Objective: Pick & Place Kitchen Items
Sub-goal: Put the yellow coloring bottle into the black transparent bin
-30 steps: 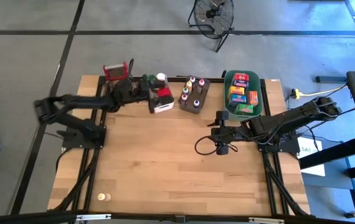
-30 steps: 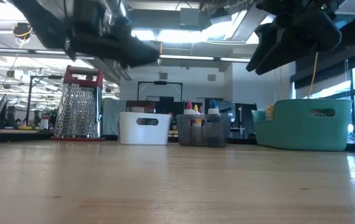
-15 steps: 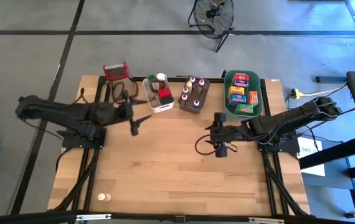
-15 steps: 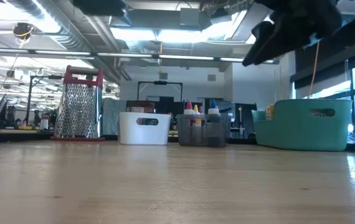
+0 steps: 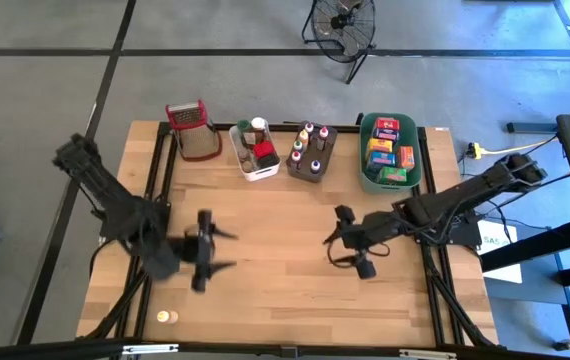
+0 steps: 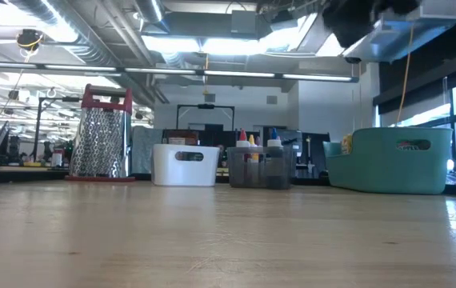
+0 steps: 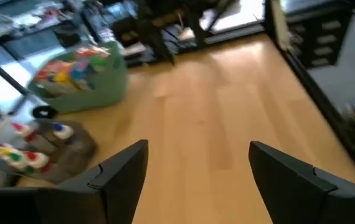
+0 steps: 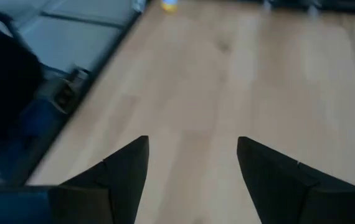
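Note:
The kitchen items sit along the far edge. Small jars fill a white tub [image 5: 255,152], spice bottles with coloured caps stand in a grey tub [image 5: 311,153], and colourful boxes fill a green tub [image 5: 389,150]. One small yellow-capped bottle [image 5: 168,317] stands alone on the table near the front left corner. My left gripper [image 5: 227,250] hangs open and empty above the table's left half [image 7: 196,168]. My right gripper [image 5: 337,240] is open and empty above the table's right middle [image 8: 193,162].
A red-topped metal grater [image 5: 190,130] stands at the far left, beside the white tub [image 6: 185,164]. Bare wood lies between the two grippers and toward the near edge. In the low view, the grey tub [image 6: 260,166] and the green tub [image 6: 392,160] stand in a row.
My left gripper has swung away from the white tub at the far edge, toward the near edge and upward, turning as it went. It stayed open and carried nothing. My right gripper has turned and shifted a little toward the near edge.

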Motion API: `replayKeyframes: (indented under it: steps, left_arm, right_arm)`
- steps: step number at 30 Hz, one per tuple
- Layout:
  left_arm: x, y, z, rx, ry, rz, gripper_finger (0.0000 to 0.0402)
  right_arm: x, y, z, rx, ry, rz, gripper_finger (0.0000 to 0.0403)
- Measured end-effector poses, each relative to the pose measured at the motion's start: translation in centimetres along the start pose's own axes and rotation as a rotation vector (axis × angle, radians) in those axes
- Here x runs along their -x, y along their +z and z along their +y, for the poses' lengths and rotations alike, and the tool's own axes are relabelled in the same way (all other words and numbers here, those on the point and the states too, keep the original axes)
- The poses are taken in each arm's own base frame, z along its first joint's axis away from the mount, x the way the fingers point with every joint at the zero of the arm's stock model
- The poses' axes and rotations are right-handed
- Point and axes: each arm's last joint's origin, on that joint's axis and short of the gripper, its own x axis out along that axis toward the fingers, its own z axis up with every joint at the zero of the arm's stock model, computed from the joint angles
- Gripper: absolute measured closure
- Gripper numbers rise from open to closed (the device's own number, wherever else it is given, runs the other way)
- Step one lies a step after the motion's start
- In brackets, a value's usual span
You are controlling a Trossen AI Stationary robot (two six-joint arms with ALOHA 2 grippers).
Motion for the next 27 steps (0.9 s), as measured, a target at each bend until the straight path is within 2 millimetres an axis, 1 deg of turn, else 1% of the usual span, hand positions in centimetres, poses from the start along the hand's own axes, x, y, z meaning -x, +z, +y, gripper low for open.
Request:
replayKeyframes:
  steps: [4,8,10,13,16,17,20,22,24,25,27]
  left_arm:
    - [-0.2,0.7,-4.3,-0.028,-0.049,0.092,0.0128]
    - [0.1,1.2,-8.4,-0.049,-0.052,0.227,0.0128]
    - [0.4,1.3,-10.1,-0.033,-0.047,0.317,0.0128]
    - [1.1,1.1,-12.0,-0.009,-0.001,0.484,0.0128]
    - [2.3,0.6,-12.8,0.0,0.116,0.667,0.0128]
    - [2.6,0.5,-13.2,0.037,0.134,0.713,0.0128]
    - [3.0,0.3,-14.2,0.114,0.025,0.819,0.0128]
    - [3.3,0.5,-13.9,0.208,0.041,0.898,0.0128]
    - [3.6,0.1,-13.5,0.273,0.082,1.015,0.0128]
    - [3.5,0.0,-13.5,0.299,0.073,1.055,0.0128]
    - [3.8,-0.1,-13.5,0.348,0.08,1.096,0.0128]
  right_arm:
    - [0.0,0.5,2.3,0.022,0.078,-0.073,0.0157]
    - [-0.6,0.6,4.7,0.04,0.138,-0.126,0.0157]
    - [-1.0,0.7,5.7,0.036,0.154,-0.158,0.0157]
    - [-1.8,0.6,7.0,0.045,0.177,-0.196,0.0157]
    - [-2.3,0.5,7.7,0.052,0.191,-0.203,0.0157]
    - [-2.4,0.3,7.8,0.055,0.193,-0.196,0.0157]
    - [-2.7,0.1,7.9,0.058,0.19,-0.184,0.0157]
    - [-2.8,0.1,7.8,0.057,0.181,-0.18,0.0157]
    - [-2.9,0.1,7.5,0.053,0.157,-0.182,0.0157]
    - [-2.9,0.1,7.4,0.051,0.146,-0.178,0.0157]
    - [-3.0,0.1,7.1,0.049,0.124,-0.176,0.0157]
